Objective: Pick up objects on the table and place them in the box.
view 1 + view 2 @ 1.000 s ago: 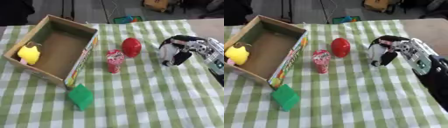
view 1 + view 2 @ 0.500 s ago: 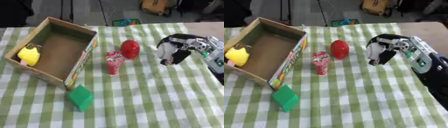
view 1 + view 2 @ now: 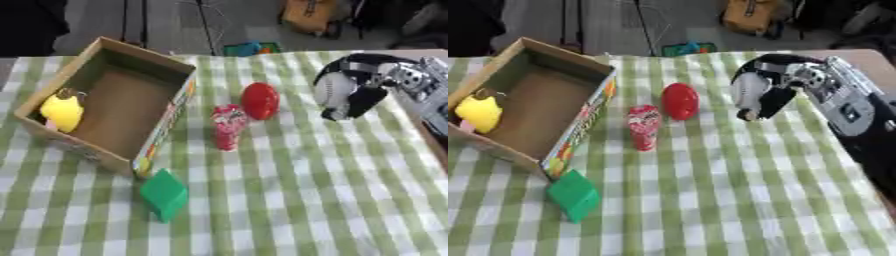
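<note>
- You are working over a table covered with a green-and-white checked cloth (image 3: 289, 200).
- Your right hand (image 3: 765, 90) is reaching in from the right side and hanging above the cloth, to the right of the red egg-shaped object (image 3: 260, 100).
- Its fingers are curling downward with the tips close to the cloth; a white baseball is showing inside the hand, held in the fingers.
- Your left hand is not appearing in either view.
- The red egg-shaped object is smooth, glossy and plain red, and it is sitting on the cloth near the middle of the table, apart from your right hand.
- The red packet (image 3: 228, 126) is standing upright just in front and to the left of the egg shape; it is narrow, with a pale printed patch on its face.
- The green block (image 3: 164, 194) is lying on the cloth near the front corner of the box (image 3: 175, 127).
- The box is open-topped cardboard, sitting askew at the left of the table.
- A yellow object (image 3: 61, 111) is lying inside the box at its left end.
</note>
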Controlling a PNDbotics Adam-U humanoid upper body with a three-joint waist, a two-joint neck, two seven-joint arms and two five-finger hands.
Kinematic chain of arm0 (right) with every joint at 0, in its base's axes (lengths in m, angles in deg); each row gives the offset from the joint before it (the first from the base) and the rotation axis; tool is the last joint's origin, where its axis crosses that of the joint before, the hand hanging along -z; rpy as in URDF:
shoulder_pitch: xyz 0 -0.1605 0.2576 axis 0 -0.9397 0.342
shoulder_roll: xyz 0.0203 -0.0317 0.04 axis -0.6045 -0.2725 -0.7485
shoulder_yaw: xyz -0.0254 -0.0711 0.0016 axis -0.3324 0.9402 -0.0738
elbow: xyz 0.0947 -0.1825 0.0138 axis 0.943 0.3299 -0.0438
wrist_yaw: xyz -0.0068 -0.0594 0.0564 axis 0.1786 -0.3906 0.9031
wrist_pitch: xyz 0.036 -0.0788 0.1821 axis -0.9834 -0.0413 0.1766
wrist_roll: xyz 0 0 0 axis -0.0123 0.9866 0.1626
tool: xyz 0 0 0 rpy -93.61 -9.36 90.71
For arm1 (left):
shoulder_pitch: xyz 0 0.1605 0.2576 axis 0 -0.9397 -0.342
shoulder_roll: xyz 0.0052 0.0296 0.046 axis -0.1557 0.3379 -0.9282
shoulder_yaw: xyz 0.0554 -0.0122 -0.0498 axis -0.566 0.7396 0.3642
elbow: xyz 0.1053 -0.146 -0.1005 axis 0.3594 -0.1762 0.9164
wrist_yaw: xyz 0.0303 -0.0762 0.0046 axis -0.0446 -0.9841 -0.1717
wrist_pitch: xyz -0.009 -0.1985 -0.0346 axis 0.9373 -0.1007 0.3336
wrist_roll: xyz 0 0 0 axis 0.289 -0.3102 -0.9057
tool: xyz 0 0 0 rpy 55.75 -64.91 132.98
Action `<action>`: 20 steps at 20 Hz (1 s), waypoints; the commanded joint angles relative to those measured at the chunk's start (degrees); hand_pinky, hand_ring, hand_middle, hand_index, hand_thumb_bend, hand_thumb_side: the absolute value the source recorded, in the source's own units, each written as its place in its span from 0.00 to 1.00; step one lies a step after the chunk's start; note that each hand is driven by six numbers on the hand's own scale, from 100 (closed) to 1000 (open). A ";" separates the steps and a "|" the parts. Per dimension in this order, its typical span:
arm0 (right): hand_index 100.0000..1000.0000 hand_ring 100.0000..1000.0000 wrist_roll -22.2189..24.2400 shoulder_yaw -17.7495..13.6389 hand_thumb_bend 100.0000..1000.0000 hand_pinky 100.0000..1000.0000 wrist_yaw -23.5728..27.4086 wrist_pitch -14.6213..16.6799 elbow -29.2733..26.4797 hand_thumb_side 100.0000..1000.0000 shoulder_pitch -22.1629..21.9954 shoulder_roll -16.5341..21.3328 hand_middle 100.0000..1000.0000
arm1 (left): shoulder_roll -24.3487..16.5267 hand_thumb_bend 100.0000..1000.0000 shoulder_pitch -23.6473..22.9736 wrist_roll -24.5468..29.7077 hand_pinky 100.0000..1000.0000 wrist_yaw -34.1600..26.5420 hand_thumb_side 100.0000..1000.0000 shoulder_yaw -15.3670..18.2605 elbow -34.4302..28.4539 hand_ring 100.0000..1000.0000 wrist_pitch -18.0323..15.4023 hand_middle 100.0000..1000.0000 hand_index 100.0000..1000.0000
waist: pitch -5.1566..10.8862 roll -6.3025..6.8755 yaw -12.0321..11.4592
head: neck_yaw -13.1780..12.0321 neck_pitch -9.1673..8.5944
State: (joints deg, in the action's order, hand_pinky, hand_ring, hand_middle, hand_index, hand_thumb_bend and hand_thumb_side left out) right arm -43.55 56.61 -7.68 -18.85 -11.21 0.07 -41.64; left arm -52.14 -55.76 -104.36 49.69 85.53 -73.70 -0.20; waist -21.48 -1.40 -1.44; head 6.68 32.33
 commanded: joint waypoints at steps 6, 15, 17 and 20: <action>0.47 0.39 1.85 0.25 0.00 0.00 0.45 -0.75 -2.72 0.00 6.47 2.03 0.47 | -2.09 0.00 0.16 0.33 0.69 0.10 1.00 0.01 -0.81 0.54 0.20 0.61 0.67 | 2.21 -0.57 -0.27 | 0.64 1.21; 0.47 0.38 3.56 0.35 0.00 0.00 -3.41 0.18 0.16 0.00 16.67 -3.49 0.47 | -2.58 0.00 0.38 0.96 0.69 -0.16 1.00 -0.55 -0.81 0.54 0.25 0.61 0.67 | 2.66 -1.82 -2.28 | 3.03 1.11; 0.47 0.38 3.60 -0.02 0.00 0.00 -4.29 0.58 1.32 0.00 18.25 -4.87 0.47 | -2.65 0.00 0.57 1.10 0.69 -0.27 1.00 -0.64 -0.81 0.54 0.21 0.61 0.67 | 2.56 -2.15 -3.00 | 3.55 0.94; 0.49 0.38 3.37 -0.65 0.00 0.00 -5.50 0.96 3.06 0.00 20.22 -6.87 0.47 | -2.72 0.00 0.91 1.31 0.69 -0.44 1.00 -0.79 -0.81 0.54 0.18 0.61 0.67 | 2.26 -2.59 -4.01 | 4.32 0.72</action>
State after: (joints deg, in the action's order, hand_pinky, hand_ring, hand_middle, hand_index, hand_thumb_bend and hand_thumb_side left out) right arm -40.09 57.15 -12.33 -18.22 -8.52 18.70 -48.84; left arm -53.17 -55.66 -103.32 49.43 84.78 -73.70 0.06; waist -20.58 -4.28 -5.57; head 10.54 33.23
